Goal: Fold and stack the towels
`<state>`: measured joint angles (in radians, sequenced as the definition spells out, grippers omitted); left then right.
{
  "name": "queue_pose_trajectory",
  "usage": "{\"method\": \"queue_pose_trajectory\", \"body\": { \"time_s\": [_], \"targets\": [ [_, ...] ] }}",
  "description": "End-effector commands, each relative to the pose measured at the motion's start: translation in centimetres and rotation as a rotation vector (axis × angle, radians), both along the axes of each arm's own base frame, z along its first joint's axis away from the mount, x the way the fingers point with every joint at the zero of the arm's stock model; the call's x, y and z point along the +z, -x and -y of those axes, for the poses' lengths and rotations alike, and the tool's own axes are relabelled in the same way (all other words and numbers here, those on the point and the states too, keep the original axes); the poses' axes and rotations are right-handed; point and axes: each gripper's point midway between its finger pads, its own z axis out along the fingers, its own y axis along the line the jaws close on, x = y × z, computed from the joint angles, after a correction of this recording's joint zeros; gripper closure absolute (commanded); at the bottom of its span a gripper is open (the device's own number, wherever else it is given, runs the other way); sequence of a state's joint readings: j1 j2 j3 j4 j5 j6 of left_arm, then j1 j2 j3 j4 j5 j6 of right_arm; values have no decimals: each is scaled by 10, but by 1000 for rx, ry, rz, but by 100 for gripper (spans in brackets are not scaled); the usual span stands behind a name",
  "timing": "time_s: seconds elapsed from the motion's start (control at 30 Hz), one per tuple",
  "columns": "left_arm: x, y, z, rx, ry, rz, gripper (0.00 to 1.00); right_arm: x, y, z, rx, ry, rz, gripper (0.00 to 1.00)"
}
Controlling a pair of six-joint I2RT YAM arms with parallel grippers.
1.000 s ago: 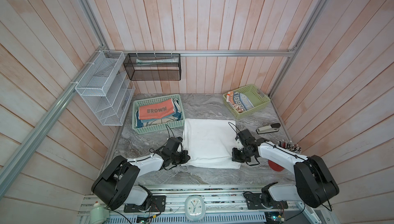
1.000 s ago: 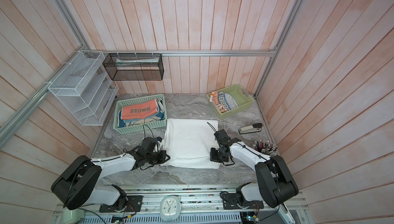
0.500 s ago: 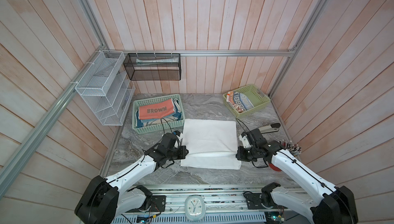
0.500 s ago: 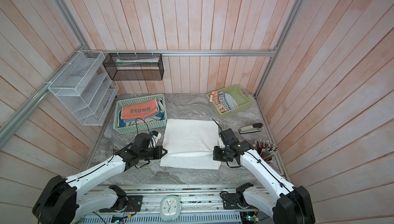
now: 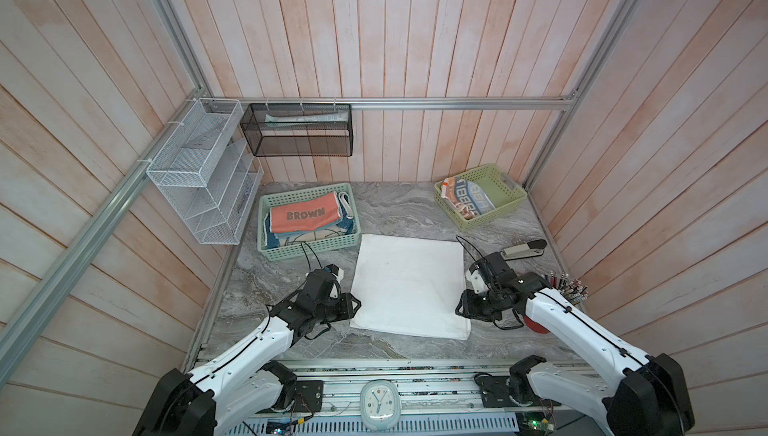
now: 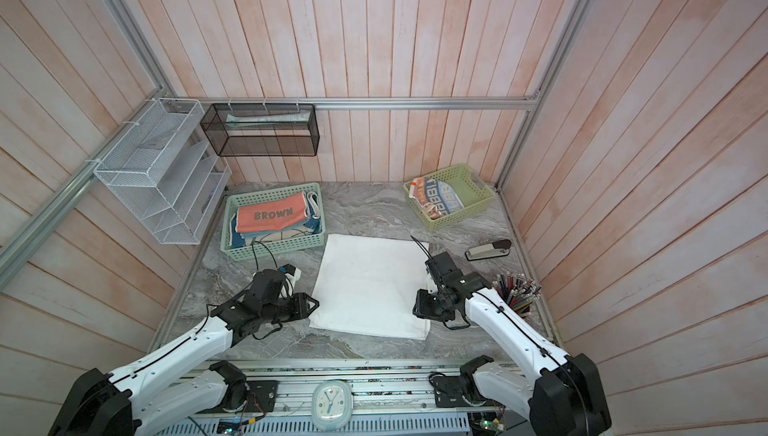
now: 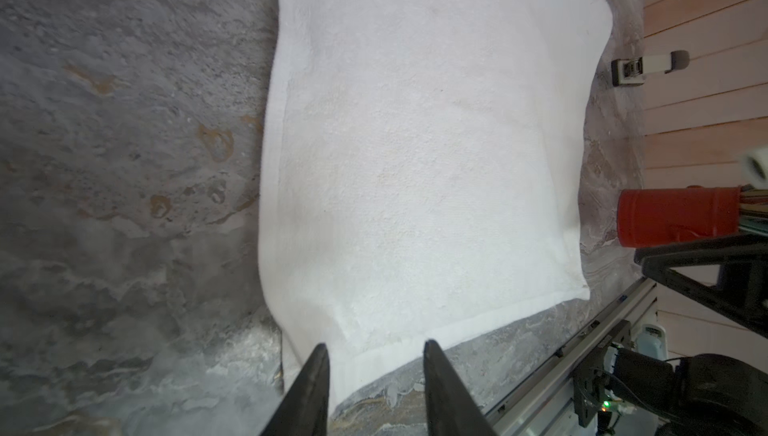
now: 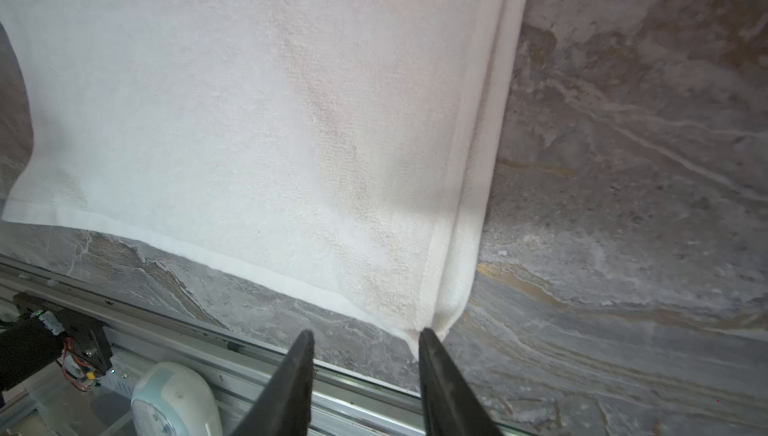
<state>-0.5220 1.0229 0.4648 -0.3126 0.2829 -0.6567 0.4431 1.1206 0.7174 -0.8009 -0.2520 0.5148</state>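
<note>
— White terry, that one. The plain towel (image 5: pixel 409 284) lies flat in the middle of the grey marbled surface (image 5: pixel 399 214), between the two arms.

— Are they holding it?

— No. The left tool (image 7: pixel 374 351) has its jaws apart, astride a near corner. The right tool (image 8: pixel 365 336) is parted too, one fingertip above the other near corner. Nothing is clamped.

— Which step, then?

— Two layers show along the towel's right edge, so I'd judge one fold is in and another is due. That calls for a fresh pinch through both layers on each side, lifted evenly, or the layers could slide apart.

— And the others?

— The coral towel (image 5: pixel 302 218) sits on the cream-and-blue towel (image 5: pixel 307 236) in the left basket (image 5: pixel 307 249). The striped towel (image 5: pixel 467 201) is in the far-right basket (image 5: pixel 505 209).

— The room?

— Pale planks all round, with a white wire rack (image 5: pixel 195 172) and a black mesh rack (image 5: pixel 297 131) on the walls. There's a stapler (image 5: pixel 523 249) and a red pen pot (image 7: pixel 677 216) on the right, and a small clock (image 5: pixel 379 409) by the front rail.
</note>
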Motion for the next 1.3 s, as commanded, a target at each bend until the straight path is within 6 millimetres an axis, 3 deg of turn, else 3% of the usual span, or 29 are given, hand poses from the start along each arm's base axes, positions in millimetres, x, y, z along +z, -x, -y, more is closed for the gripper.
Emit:
{"method": "queue_pose_trajectory", "body": {
  "time_s": [0.0,0.2,0.47,0.57,0.67,0.73,0.83,1.0,1.13,1.27],
  "targets": [
    [8,-7,-1,12,-24,-3,61,-12,-6,-6,38,-1,-18,61],
    [21,-18,-7,41,-69,43,61,-41,-4,-16,71,-16,-70,65],
    [-31,-5,40,-88,-50,-108,65,-45,-5,-21,65,-34,-87,67],
    [-47,8,51,-112,-52,-152,66,-28,-34,-7,-1,15,19,64],
    [-54,19,57,-133,-71,-171,66,1,-89,17,-115,36,189,62],
    [-49,15,57,-141,-90,-152,66,17,-126,30,-174,27,312,61],
    [-28,-11,52,-135,-148,-69,58,29,-173,41,-219,21,414,59],
    [-5,-62,38,-104,-138,-26,51,20,-222,40,-162,78,408,56],
    [-14,-97,21,-70,-113,-27,51,1,-246,46,-178,113,402,55],
    [-25,-128,1,-33,-127,-28,52,-14,-254,49,-193,131,388,55]
  ]
}}
